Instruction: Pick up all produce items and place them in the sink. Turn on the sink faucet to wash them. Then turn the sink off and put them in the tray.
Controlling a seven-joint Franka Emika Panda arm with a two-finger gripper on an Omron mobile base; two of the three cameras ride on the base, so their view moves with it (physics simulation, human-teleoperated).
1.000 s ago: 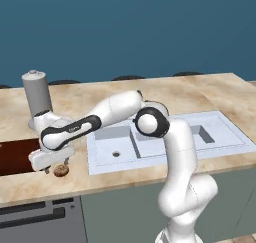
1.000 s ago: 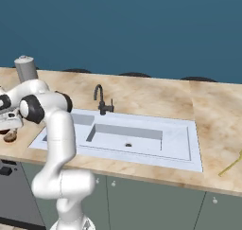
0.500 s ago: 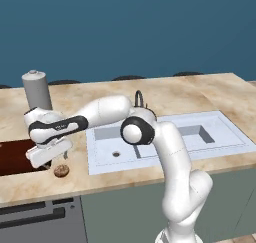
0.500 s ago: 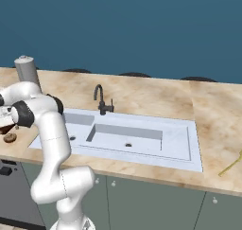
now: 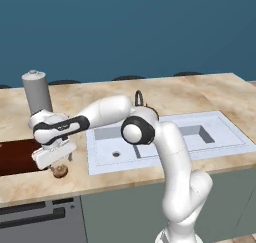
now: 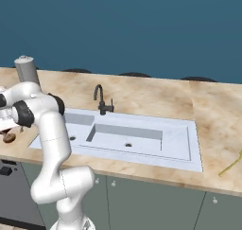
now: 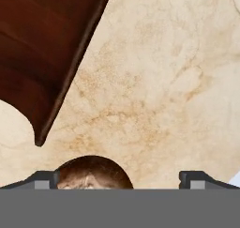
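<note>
A tan-brown mottled produce item [image 5: 60,172] lies on the counter near its front edge, just right of the dark reddish-brown tray [image 5: 17,157]. My gripper [image 5: 56,163] hangs right above it, jaws open. In the hand view the brown item [image 7: 93,173] sits between the two fingertips [image 7: 42,179], nearer the left one, and the gripper [image 7: 119,180] holds nothing. A corner of the tray [image 7: 37,49] fills that view's upper left. The white double-basin sink [image 5: 165,137] lies to the right, with the black faucet [image 5: 139,97] behind it. From the right side, the brown item [image 6: 8,137] lies left of the sink [image 6: 132,134] and faucet [image 6: 100,101].
A tall grey cylinder [image 5: 37,92] stands on the counter behind the tray. A thin yellow stick [image 6: 231,163] lies at the far right of the counter. My arm stretches across the sink's left basin. The counter's front edge runs close below the brown item.
The hand has come lower over the brown item. The jaws have stayed open.
</note>
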